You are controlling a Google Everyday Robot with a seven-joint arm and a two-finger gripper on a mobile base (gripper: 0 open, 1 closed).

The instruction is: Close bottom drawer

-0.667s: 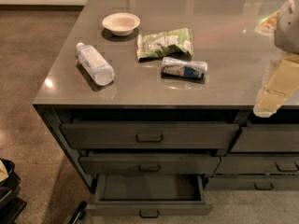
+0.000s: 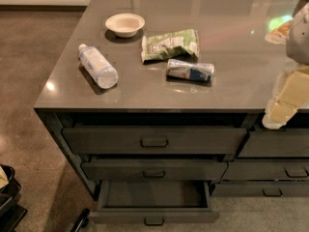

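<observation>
The bottom drawer is the lowest of the left stack. It has a slim dark grey front with a small loop handle. It is pulled out towards me, and its dark inside shows. Above it are two taller-fronted grey drawers, both shut. My gripper is a cream-coloured shape at the right edge, hanging over the counter's front right corner. It is well above and to the right of the bottom drawer and touches nothing that I can see.
On the grey counter top lie a white bowl, a plastic bottle on its side, a green bag and a blue-and-silver can. A neighbouring drawer stack is at the right. A dark object is at bottom left.
My gripper sits slightly lower at the right edge. The bottom drawer is still pulled out as before.
</observation>
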